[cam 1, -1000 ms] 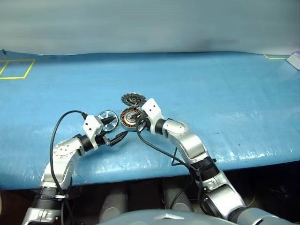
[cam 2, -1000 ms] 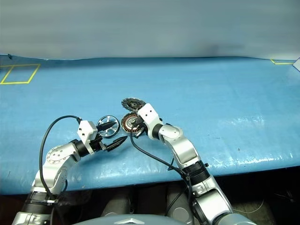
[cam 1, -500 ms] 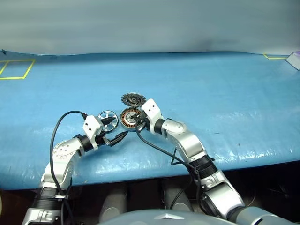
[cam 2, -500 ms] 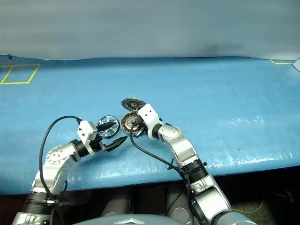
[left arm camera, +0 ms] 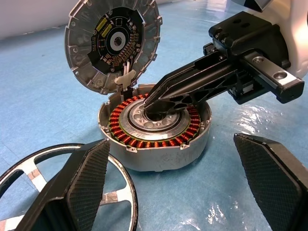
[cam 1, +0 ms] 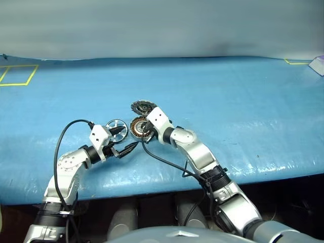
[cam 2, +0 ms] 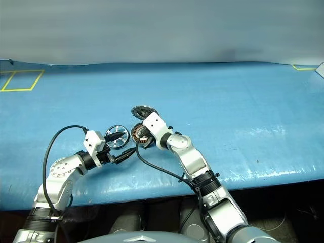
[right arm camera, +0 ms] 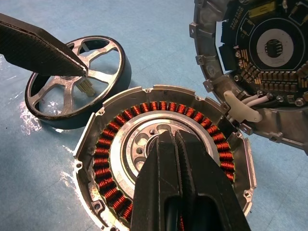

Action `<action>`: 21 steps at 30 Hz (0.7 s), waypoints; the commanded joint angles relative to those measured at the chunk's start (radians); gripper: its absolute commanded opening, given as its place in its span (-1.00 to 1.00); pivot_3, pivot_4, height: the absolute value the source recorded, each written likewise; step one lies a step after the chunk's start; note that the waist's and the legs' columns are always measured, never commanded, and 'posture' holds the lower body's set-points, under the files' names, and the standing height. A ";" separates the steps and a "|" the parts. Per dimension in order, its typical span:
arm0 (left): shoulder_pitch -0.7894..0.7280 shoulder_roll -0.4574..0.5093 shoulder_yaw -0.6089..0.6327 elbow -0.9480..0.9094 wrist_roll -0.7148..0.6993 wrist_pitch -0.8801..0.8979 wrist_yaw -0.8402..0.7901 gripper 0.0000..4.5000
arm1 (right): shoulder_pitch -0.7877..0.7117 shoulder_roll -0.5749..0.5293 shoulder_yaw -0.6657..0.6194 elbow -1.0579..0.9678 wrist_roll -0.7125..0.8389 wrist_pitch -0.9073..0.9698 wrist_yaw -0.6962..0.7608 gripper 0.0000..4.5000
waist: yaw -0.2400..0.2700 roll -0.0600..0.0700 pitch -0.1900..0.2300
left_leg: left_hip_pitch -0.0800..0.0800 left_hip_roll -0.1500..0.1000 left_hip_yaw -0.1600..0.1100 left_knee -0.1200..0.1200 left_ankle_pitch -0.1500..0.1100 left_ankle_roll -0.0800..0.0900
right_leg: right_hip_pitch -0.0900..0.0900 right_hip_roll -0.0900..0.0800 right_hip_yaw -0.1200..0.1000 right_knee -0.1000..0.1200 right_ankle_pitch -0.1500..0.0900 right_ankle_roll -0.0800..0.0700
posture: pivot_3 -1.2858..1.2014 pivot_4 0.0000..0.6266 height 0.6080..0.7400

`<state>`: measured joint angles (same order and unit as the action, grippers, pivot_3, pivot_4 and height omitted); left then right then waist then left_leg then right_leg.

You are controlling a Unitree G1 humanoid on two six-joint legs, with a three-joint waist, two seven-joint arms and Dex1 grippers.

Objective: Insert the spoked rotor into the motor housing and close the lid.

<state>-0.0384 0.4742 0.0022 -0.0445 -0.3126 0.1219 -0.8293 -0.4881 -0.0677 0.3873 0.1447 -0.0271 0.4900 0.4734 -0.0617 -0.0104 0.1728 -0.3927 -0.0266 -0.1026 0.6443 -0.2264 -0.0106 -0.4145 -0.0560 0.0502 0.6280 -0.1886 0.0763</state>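
The motor housing [right arm camera: 103,154], a silver puck with copper windings, lies on the blue table. Its lid [left arm camera: 113,43] stands tilted open at the far rim, dark circuit face showing, joined by white wires. The spoked rotor [right arm camera: 103,53] lies just left of the housing [cam 1: 136,126]. My right gripper [right arm camera: 172,138] is shut, with nothing in it, and its tips rest at the housing's silver centre hub. My left gripper [cam 1: 126,139] is open. One of its fingers [right arm camera: 38,50] reaches over the rotor's [cam 1: 115,126] spokes, the other is nearer the table's front edge.
A yellow tape square [cam 1: 17,74] marks the far left of the table, and a yellow corner [cam 1: 293,62] with a pale object [cam 1: 319,66] sits at the far right. Black cables loop from both wrists. The table's front edge [cam 1: 152,185] runs just below the arms.
My right wrist has rolled and swung a little to the left above the housing, its shut tips staying at the hub. The left arm, rotor and lid have not moved.
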 commanded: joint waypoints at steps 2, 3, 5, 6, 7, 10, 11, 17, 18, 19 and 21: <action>-0.002 0.000 0.008 -0.009 0.001 -0.018 0.002 1.00 | 0.027 -0.002 0.019 0.044 -0.016 0.026 0.003 -0.95 | 0.000 0.001 0.000 | 0.000 0.000 0.000 0.000 0.000 0.000 | 0.000 0.000 0.000 0.000 0.000 0.000 | 0.03 -0.52 1.00; -0.002 0.000 0.007 -0.009 0.001 -0.018 0.002 1.00 | 0.029 0.000 0.013 0.040 -0.015 0.024 -0.002 -0.95 | 0.000 0.001 -0.001 | 0.000 0.000 0.000 0.000 0.000 0.000 | 0.000 0.000 0.000 0.000 0.000 0.000 | 0.03 -0.52 1.00; -0.003 0.000 0.007 -0.009 0.001 -0.018 0.001 1.00 | 0.031 0.005 0.000 0.023 -0.005 0.023 -0.005 -0.95 | 0.000 0.001 -0.001 | 0.000 0.000 0.000 0.000 0.000 0.000 | 0.000 0.000 0.000 0.000 0.000 0.000 | 0.03 -0.52 1.00; -0.003 0.000 0.007 -0.009 0.000 -0.019 0.000 1.00 | 0.032 0.008 -0.006 0.010 0.002 0.025 -0.003 -0.95 | 0.000 0.001 -0.001 | 0.000 0.000 0.000 0.000 0.000 0.000 | 0.000 0.000 0.000 0.000 0.000 0.000 | 0.03 -0.52 1.00; -0.003 0.000 0.007 -0.008 0.000 -0.019 0.000 1.00 | 0.032 0.010 -0.012 -0.007 0.010 0.027 0.000 -0.95 | 0.000 0.001 -0.001 | 0.000 0.000 0.000 0.000 0.000 0.000 | 0.000 0.000 0.000 0.000 0.000 0.000 | 0.03 -0.52 1.00; -0.003 0.000 0.006 -0.008 0.000 -0.018 -0.001 1.00 | 0.029 0.016 -0.023 -0.046 0.022 0.034 0.006 -0.95 | 0.000 0.001 -0.001 | 0.000 0.000 0.000 0.000 0.000 0.000 | 0.000 0.000 0.000 0.000 0.000 0.000 | 0.03 -0.52 1.00; -0.003 0.000 0.006 -0.008 0.000 -0.018 -0.001 1.00 | 0.027 0.018 -0.025 -0.056 0.024 0.037 0.007 -0.95 | 0.000 0.001 -0.001 | 0.000 0.000 0.000 0.000 0.000 0.000 | 0.000 0.000 0.000 0.000 0.000 0.000 | 0.03 -0.52 1.00; -0.003 -0.001 0.005 -0.007 0.001 -0.017 0.000 1.00 | 0.012 0.025 -0.038 -0.060 0.032 0.042 0.004 -0.95 | 0.000 0.001 -0.001 | 0.000 0.000 0.000 -0.001 0.000 0.000 | -0.001 0.000 0.000 0.000 0.000 0.000 | 0.03 -0.52 1.00; -0.002 -0.001 0.005 -0.007 0.001 -0.017 0.000 1.00 | 0.009 0.026 -0.040 -0.052 0.031 0.038 0.002 -0.95 | 0.000 0.001 -0.001 | -0.001 0.000 0.000 -0.001 0.000 0.000 | -0.001 0.000 0.000 0.000 0.000 0.000 | 0.03 -0.52 1.00; -0.001 -0.001 0.005 -0.007 0.001 -0.017 0.001 1.00 | 0.006 0.026 -0.042 -0.043 0.028 0.034 -0.001 -0.95 | 0.000 0.001 -0.001 | -0.001 0.000 0.000 -0.001 0.000 0.000 | -0.001 0.000 0.000 0.000 0.000 0.000 | 0.03 -0.52 1.00; 0.003 -0.001 0.006 -0.011 0.001 -0.015 0.003 1.00 | 0.001 0.026 -0.046 -0.036 0.027 0.032 -0.004 -0.95 | 0.000 0.001 -0.001 | -0.001 0.000 0.000 -0.001 0.000 0.000 | -0.001 0.000 0.000 0.000 0.000 0.000 | 0.03 -0.52 1.00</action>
<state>-0.0377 0.4741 0.0022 -0.0445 -0.3126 0.1218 -0.8294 -0.4716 -0.0466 0.3476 0.1109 -0.0021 0.5285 0.4748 -0.0619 -0.0094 0.1722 -0.3933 -0.0265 -0.1026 0.6436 -0.2264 -0.0106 -0.4154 -0.0559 0.0501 0.6279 -0.1887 0.0760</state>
